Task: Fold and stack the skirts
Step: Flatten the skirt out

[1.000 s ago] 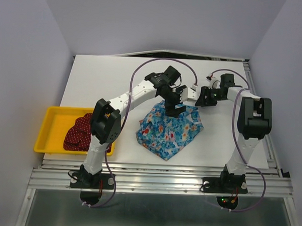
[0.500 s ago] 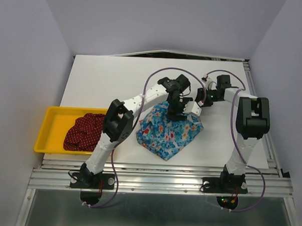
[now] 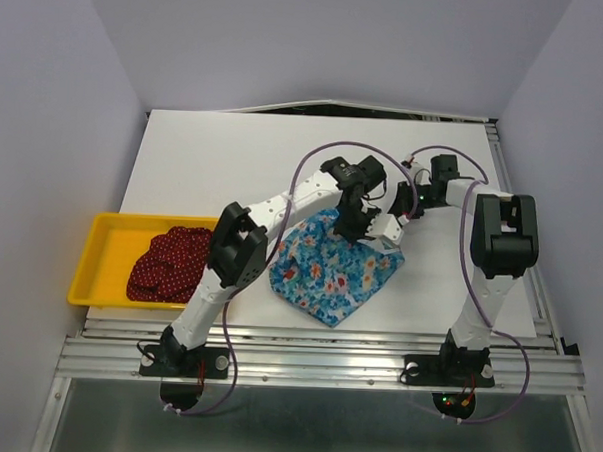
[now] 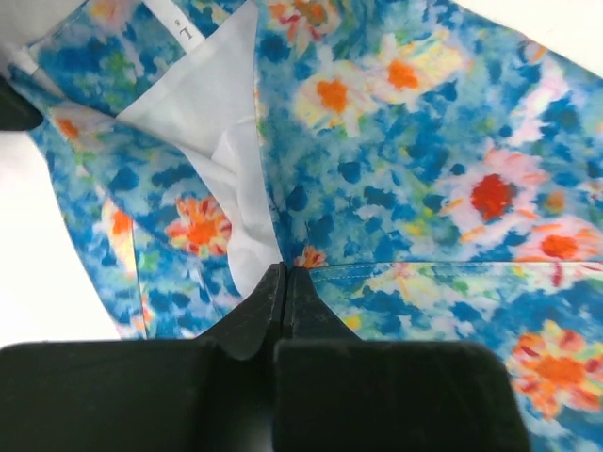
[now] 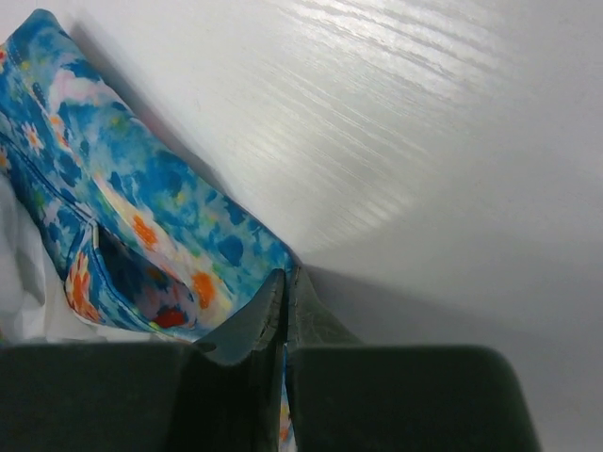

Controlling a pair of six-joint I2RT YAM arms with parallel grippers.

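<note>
The red skirt lies in the tray; mid-table, the blue skirt is pinched at its far edge by left gripper and right gripper, so folding seems begun, and next calls for the left to let go and grip anew while the right holds on.

From my overhead feed, a white rectangular wood-grain surface, pale lavender walls closing in on three sides, a silver aluminium rail frame along the near edge, dull grey floor below it, soft even light.
</note>
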